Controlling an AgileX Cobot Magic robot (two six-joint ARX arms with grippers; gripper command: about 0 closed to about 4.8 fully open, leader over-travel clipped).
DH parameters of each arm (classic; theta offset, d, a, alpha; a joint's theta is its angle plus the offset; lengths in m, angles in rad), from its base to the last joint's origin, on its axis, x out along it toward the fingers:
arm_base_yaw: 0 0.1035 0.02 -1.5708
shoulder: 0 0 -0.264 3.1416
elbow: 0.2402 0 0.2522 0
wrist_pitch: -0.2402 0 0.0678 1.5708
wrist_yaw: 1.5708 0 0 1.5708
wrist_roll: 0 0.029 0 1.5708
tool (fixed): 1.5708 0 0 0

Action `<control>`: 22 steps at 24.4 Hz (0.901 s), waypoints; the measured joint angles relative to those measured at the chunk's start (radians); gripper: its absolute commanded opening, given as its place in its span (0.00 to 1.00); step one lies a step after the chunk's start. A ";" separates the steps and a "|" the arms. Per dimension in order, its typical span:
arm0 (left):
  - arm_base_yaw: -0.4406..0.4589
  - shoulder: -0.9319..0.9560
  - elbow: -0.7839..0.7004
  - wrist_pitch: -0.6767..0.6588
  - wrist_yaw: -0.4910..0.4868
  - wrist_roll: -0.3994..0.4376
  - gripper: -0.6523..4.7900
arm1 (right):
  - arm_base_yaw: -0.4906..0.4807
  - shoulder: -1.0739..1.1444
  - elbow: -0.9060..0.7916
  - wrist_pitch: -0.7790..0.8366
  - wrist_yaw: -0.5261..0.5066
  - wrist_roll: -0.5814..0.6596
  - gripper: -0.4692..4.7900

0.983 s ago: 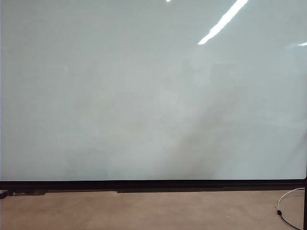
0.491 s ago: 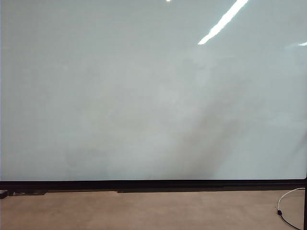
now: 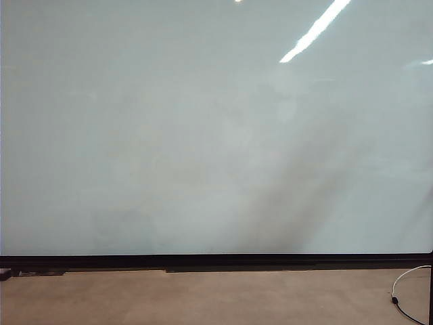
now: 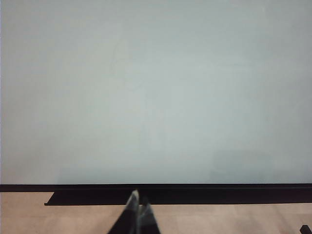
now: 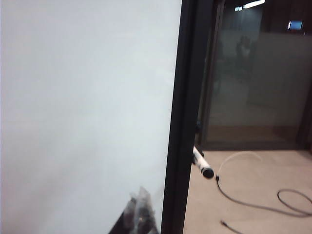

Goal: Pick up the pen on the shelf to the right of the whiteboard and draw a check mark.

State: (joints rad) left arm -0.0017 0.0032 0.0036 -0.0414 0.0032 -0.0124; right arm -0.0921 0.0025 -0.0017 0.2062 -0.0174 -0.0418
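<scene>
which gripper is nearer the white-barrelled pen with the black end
Right. The right gripper faces the whiteboard's black right frame, the white-barrelled pen just beyond it. The left gripper faces the board's middle, no pen in view.

Whiteboard (image 3: 203, 135): very large, glossy pale grey-white, upright, filling nearly the whole exterior view. Thin black frame along lower edge; surface unmarked, with a bright streak of reflected ceiling light toward 1 o'clock and a soft grey shadow band slanting down from it. In the left wrist view the whiteboard (image 4: 156, 87) also reads blank above its black bottom rail. In the right wrist view the whiteboard (image 5: 83, 97) ends at a black vertical side frame.

Pen (image 5: 202, 164): slim marker, white barrel, black end section. It juts out from behind the board's side frame, tilted, black end lowest and pointing away from the board. Support beneath it not discernible.

No check mark visible on the board.
</scene>
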 measured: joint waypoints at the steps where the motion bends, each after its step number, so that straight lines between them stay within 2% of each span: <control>1: 0.000 0.000 0.000 0.000 0.000 0.000 0.11 | 0.000 0.005 0.000 -0.006 0.006 0.003 0.10; 4: 0.000 0.000 0.000 0.000 0.000 0.000 0.11 | 0.000 0.067 0.001 -0.009 0.017 0.006 0.13; 8: 0.000 0.000 0.000 0.000 0.000 0.000 0.11 | -0.004 0.175 0.026 0.031 0.021 -0.016 0.13; 11: 0.000 0.000 0.000 0.000 0.000 0.000 0.11 | -0.029 0.237 0.026 0.085 0.016 -0.020 0.20; 22: 0.000 0.000 0.000 0.000 0.000 0.000 0.11 | -0.110 0.386 0.026 0.224 -0.063 -0.018 0.24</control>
State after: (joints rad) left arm -0.0017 0.0029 0.0036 -0.0414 0.0032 -0.0124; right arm -0.2024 0.3885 0.0242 0.4305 -0.0799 -0.0597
